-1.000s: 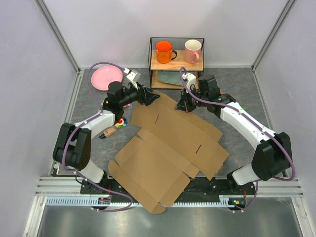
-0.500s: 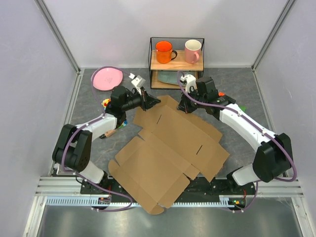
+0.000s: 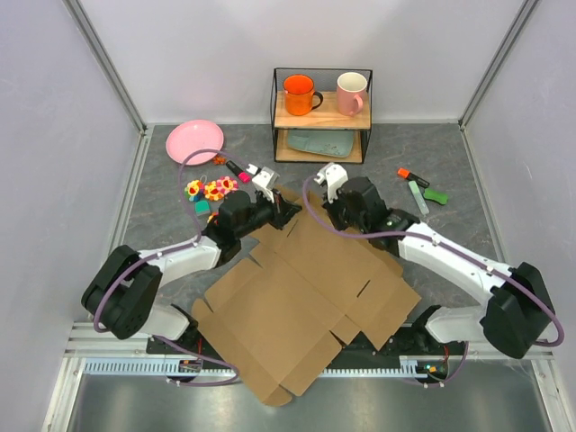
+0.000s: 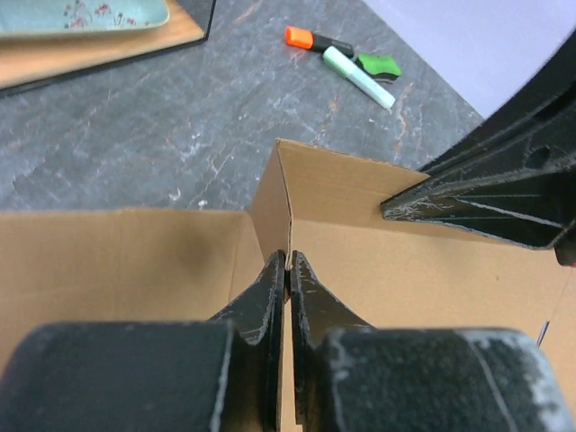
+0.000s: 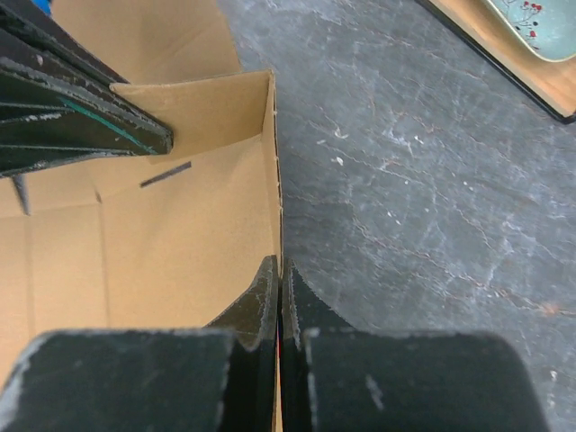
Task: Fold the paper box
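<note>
The paper box (image 3: 306, 306) had slid toward 6 o'clock, left and right jaws clamped on its 12 o'clock flap (image 4: 351, 193) to raise it.

A dark grey, stone-veined tabletop (image 3: 432, 153) is enclosed on three sides by pale panels: a back wall (image 3: 297, 45), a left wall (image 3: 54, 135) and a right wall (image 3: 535, 162). They appear white with a lilac tinge, though this may be owed to the lighting. The two far corners are marked by slanting aluminium posts (image 3: 106, 67). A black wire shelf rack (image 3: 323, 115) with two wooden levels is set against the back wall. The near edge is closed by a ribbed aluminium rail (image 3: 108, 340), below which a dull metal sheet (image 3: 135, 400) is seen. The space is lit evenly, and only soft shadows are cast on the grey surface.
</note>
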Tool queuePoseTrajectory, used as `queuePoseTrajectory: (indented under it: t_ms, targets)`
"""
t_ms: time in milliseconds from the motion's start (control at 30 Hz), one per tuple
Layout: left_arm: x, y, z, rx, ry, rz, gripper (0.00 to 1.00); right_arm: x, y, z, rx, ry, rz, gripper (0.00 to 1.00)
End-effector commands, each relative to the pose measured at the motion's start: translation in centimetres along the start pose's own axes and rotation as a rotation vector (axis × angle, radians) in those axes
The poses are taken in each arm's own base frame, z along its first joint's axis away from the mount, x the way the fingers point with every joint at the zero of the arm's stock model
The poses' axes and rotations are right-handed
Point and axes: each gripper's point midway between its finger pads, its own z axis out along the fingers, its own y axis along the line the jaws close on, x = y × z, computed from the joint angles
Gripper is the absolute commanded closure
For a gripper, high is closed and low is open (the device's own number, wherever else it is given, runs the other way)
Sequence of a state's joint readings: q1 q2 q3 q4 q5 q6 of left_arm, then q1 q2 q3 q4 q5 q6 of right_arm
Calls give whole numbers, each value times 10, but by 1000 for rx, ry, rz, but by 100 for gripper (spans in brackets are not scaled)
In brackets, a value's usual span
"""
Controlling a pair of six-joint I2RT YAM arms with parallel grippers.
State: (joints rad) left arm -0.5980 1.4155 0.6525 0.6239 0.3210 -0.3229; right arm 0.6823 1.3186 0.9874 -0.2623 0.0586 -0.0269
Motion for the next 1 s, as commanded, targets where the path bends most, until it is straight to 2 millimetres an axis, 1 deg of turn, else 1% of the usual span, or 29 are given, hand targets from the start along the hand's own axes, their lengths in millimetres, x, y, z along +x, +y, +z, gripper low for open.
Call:
queuePoseTrajectory:
  t_ms: [0, 67, 133, 167, 267, 300, 333, 400, 433, 500, 567, 633, 667, 700, 733, 767, 800, 833, 867, 900, 933, 967]
  targets:
    - [3, -12, -3, -48, -72, -96, 92, -42, -22, -15, 169, -261, -54, 100]
    - [8, -12, -3, -66, -77, -133, 92, -37, -19, -18, 169, -282, -61, 100]
    - [8, -17, -1, -60, -84, -140, 92, -38, -16, -19, 172, -291, -74, 100]
    - [12, -20, 2, -65, -78, -138, 91, -34, -16, -16, 172, -277, -82, 100]
    - [11, -30, 9, -51, -78, -135, 91, -31, -10, -12, 171, -258, -110, 100]
    - [14, -32, 11, -48, -70, -141, 90, -29, -10, -10, 173, -251, -118, 100]
    - [12, -36, 14, -40, -73, -143, 89, -28, -6, -10, 169, -246, -132, 100]
    - [15, -43, 18, -21, -61, -149, 87, -22, -5, -6, 175, -220, -151, 100]
    - [12, -47, 20, -8, -65, -150, 85, -21, -2, -5, 173, -213, -161, 100]
    - [13, -52, 21, 13, -58, -160, 83, -17, -3, -3, 185, -194, -182, 100]
    - [9, -56, 22, 27, -59, -163, 78, -16, -3, -3, 189, -185, -196, 100]
    - [5, -61, 20, 49, -59, -157, 70, -18, -3, -4, 192, -186, -205, 100]
    - [9, -59, 19, 41, -36, -153, 66, -17, -4, -5, 196, -182, -210, 100]
    - [6, -61, 18, 44, -31, -145, 54, -18, -5, -6, 201, -181, -216, 100]
    - [1, -61, 15, 29, -28, -136, 50, -16, -6, -6, 203, -173, -219, 100]
    - [11, -54, 11, -11, 26, -112, 46, -17, -5, -7, 200, -175, -223, 100]
    - [7, -51, 9, -36, 31, -95, 42, -19, -6, -8, 202, -176, -226, 100]
    - [-3, -44, 3, -86, 10, -74, 39, -20, -6, -9, 201, -180, -229, 100]
    - [-6, -38, -2, -113, 8, -41, 37, -21, -6, -10, 201, -181, -229, 100]
    - [-1, -31, -8, -145, 33, -32, 34, -24, -6, -10, 202, -188, -232, 100]
    - [-4, -25, -13, -170, 27, -25, 32, -19, -7, -11, 202, -166, -241, 100]
    - [-16, -23, -22, -191, -5, -18, 31, -20, -8, -12, 204, -166, -243, 100]
